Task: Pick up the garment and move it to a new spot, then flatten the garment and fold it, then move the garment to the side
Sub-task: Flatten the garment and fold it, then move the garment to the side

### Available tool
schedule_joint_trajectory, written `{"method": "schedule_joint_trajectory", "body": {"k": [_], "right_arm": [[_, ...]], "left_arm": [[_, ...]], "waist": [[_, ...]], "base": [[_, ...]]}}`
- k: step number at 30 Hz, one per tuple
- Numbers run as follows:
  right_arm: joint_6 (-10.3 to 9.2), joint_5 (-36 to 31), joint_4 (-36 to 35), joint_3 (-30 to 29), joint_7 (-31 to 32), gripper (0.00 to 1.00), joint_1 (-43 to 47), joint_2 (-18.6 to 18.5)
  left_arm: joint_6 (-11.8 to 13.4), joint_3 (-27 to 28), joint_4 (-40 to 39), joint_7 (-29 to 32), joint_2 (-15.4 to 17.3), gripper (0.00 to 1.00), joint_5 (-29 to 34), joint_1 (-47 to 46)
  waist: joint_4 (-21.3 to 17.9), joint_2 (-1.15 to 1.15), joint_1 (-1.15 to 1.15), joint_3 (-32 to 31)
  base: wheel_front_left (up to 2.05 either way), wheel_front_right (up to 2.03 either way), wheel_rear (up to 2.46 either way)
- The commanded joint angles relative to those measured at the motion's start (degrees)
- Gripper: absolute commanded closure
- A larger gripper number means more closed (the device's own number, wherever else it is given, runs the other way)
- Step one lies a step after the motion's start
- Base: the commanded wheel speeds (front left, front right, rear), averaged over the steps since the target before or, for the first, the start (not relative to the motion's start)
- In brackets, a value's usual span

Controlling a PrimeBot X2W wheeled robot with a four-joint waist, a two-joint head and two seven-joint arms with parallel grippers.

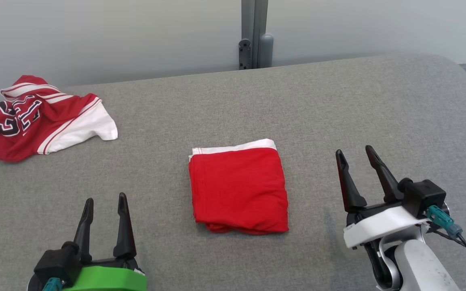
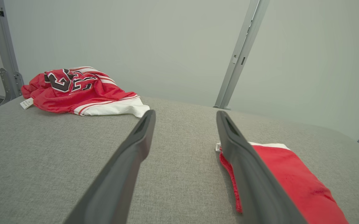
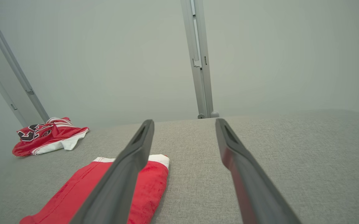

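Since the folded garment [image 1: 239, 188] lies on the table [image 1: 338, 101] between my left claw [image 1: 106, 197] and right claw [image 1: 353, 150], both spread wide, empty and clear of the cloth, I reckon only the shift aside is left, away from the crumpled jersey [image 1: 34, 117] far left.

The garment [image 1: 239, 186] is plain red with a white band, the jersey [image 1: 34, 121] red with white stripes and black, white-edged numerals, the table [image 1: 338, 101] speckled grey.
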Motion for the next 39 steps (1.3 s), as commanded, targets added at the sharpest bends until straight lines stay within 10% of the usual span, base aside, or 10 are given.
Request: {"method": "schedule_joint_trajectory", "body": {"k": [1,26,39], "right_arm": [[0.00,-1.06,-0.55,-0.73,-0.17,0.00,0.92,0.23],[0.00,-2.56,4.75,-1.51,0.46,0.00,-0.57,1.25],[0.00,12.05,13.65,5.16,25.77,0.00,-12.60,-5.78]], "left_arm": [[0.13,0.48,-0.09,-0.04,0.25,0.00,0.19,1.03],[0.47,-0.29,0.28,-0.03,0.25,0.00,0.48,0.44],[1.20,-3.27,0.90,-0.03,0.25,0.00,-1.74,-1.50]], "waist": [[-0.13,0.00,0.00,-0.10],[1.30,0.00,0.00,0.44],[6.69,0.00,0.00,3.48]], "base": [[0.00,0.00,0.00],[0.00,0.00,0.00],[0.00,0.00,0.00]]}}
